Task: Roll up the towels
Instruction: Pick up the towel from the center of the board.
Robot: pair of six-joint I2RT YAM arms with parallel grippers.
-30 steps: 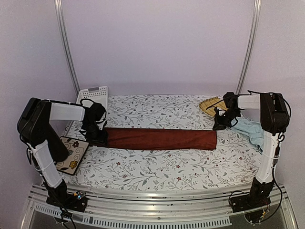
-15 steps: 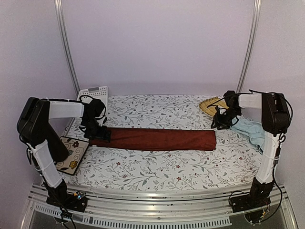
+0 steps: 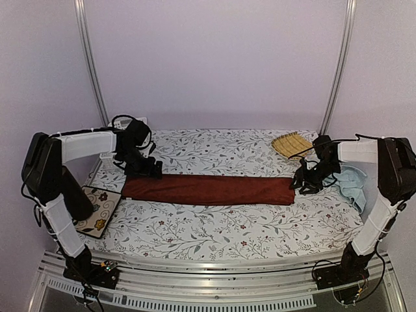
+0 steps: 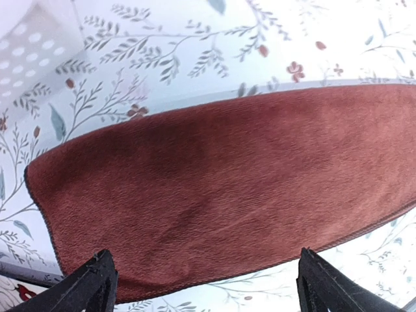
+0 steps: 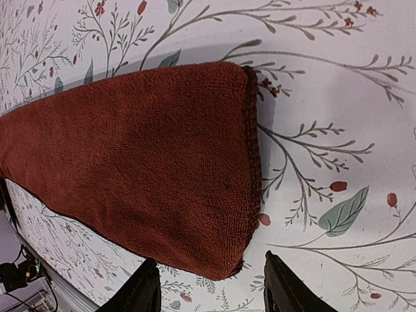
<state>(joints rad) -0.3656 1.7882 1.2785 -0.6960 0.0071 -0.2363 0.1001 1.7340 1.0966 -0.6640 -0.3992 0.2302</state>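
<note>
Across mid-worktop, top view: rust-red towel (image 3: pixel 208 190) in a long strip; left gripper (image 3: pixel 144 170) at its left end, right gripper (image 3: pixel 304 184) at its right end; blue towel (image 3: pixel 354 185) by right edge.
Left wrist: fingers (image 4: pixel 91 286) wide apart, empty, over towel.
Right wrist: fingers (image 5: pixel 146 289) spread, holding nothing.

Counted two towels: one rust-red towel (image 3: pixel 208 190) and one pale blue towel (image 3: pixel 354 184), the latter just past the red one's right end. Logged one yellow woven mat (image 3: pixel 291 144) behind that same end. Logged one floral tile (image 3: pixel 97 209) off the red towel's left end. Tallied two grippers: left gripper (image 3: pixel 148 173) at its left end, right gripper (image 3: pixel 303 186) at its right end. Noted one floral tablecloth (image 3: pixel 214 227) underneath it.
</note>
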